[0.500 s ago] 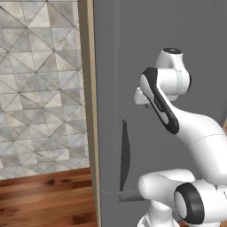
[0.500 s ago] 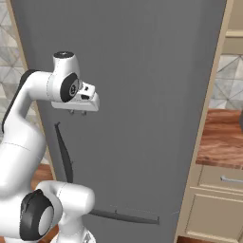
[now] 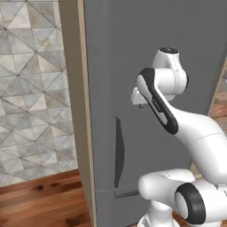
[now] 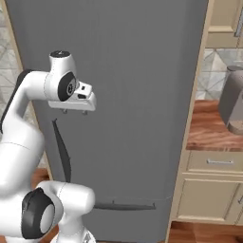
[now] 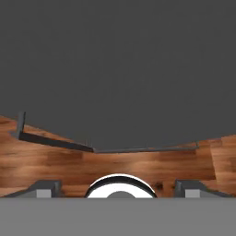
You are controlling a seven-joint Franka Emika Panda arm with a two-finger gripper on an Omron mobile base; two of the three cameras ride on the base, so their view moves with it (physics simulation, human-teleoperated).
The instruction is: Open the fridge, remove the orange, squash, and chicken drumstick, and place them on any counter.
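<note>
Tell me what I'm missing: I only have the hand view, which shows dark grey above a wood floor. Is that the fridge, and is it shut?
Observer: Yes. The base views show the fridge with its door closed flat; nothing of the inside is visible.
Operator: Where is the handle relative to the hand?
Observer: The long dark handle runs vertically below the gripper, which hangs above its top end, apart from it.
Operator: Is the gripper holding anything?
Observer: No, it is open and empty, pointing down in front of the door.
Operator: Anything beside the fridge?
Observer: In the right base view, a wood-topped counter over beige drawers stands on its right.
</note>
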